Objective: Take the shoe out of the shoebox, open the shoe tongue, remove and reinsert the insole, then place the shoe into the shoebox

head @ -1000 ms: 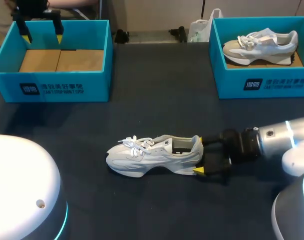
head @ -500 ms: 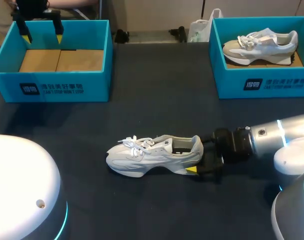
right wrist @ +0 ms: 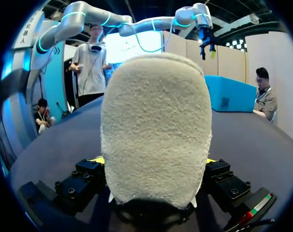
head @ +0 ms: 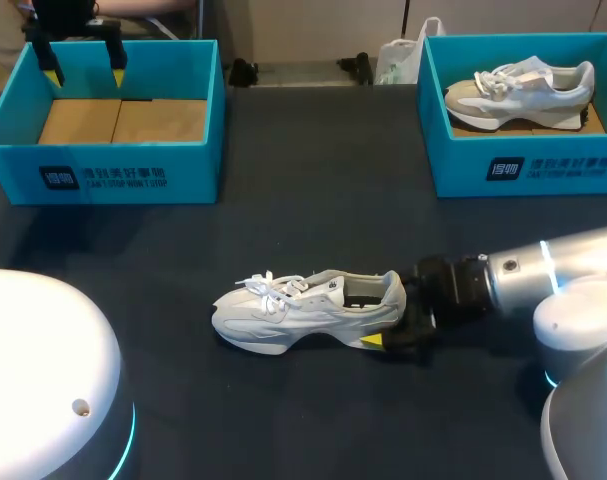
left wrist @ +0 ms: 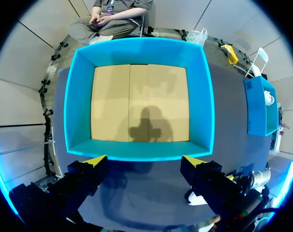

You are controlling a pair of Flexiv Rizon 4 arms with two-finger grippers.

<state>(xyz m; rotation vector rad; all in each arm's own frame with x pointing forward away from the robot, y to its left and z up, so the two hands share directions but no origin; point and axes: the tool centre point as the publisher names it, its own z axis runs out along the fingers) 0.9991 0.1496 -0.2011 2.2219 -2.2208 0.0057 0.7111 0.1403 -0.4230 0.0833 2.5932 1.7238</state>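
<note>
Head view: dark table [head: 313, 225] bears white shoe [head: 301, 310].

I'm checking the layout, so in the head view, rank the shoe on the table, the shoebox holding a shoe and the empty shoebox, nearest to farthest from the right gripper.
1. The shoe on the table, its heel at the right gripper.
2. The shoebox holding a shoe, back right.
3. The empty shoebox, back left.
</note>
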